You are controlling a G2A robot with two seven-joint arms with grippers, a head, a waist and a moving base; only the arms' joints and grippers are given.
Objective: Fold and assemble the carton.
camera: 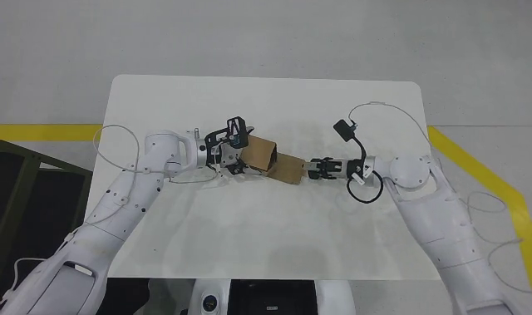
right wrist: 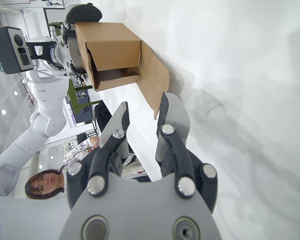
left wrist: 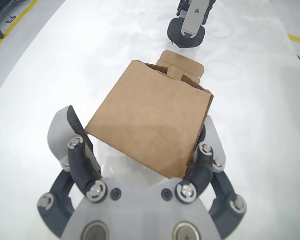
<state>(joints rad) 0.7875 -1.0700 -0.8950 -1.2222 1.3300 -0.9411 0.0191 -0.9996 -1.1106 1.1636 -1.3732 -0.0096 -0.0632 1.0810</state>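
A small brown carton (camera: 268,155) is held up in the air above the middle of the white table (camera: 266,232). My left gripper (camera: 235,153) is wide open around its closed end, one finger (left wrist: 76,126) on each side of the box (left wrist: 150,116). The far end is open, and a long flap (right wrist: 153,81) sticks out from it towards the right arm. My right gripper (camera: 314,169) is at the tip of that flap. It is open (right wrist: 145,103), with the flap's edge just inside, near one finger (right wrist: 170,111).
A thin cable (camera: 378,107) loops over the table's far right part beside the right arm's wrist camera (camera: 343,130). Bare tabletop lies in front of and behind the carton. Yellow tape lines (camera: 41,132) mark the floor on both sides.
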